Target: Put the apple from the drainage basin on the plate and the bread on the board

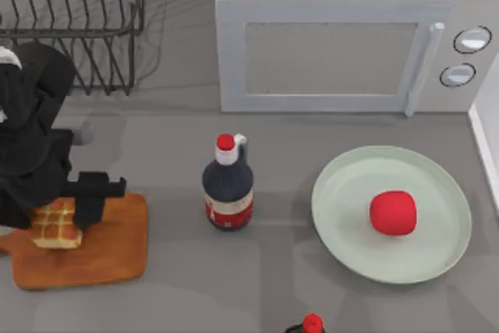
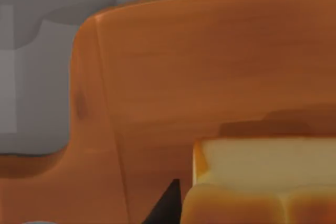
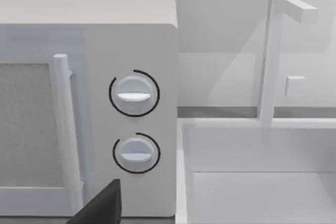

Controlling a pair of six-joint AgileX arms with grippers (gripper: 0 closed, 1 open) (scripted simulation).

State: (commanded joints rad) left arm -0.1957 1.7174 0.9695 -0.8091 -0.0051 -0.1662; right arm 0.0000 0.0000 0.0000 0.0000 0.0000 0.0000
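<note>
Grey table [image 1: 179,286] | left claw [image 1: 72,220] grasping bread [image 1: 54,228] on board [image 1: 117,251] | bottle label unreadable

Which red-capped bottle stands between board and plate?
The full dark bottle with the red label, standing between board and plate; the other bottle sits at the bottom edge.

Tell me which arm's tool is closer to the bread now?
Left. The left tool is directly over the bread on the board. The right tool is near the microwave, far away.
</note>
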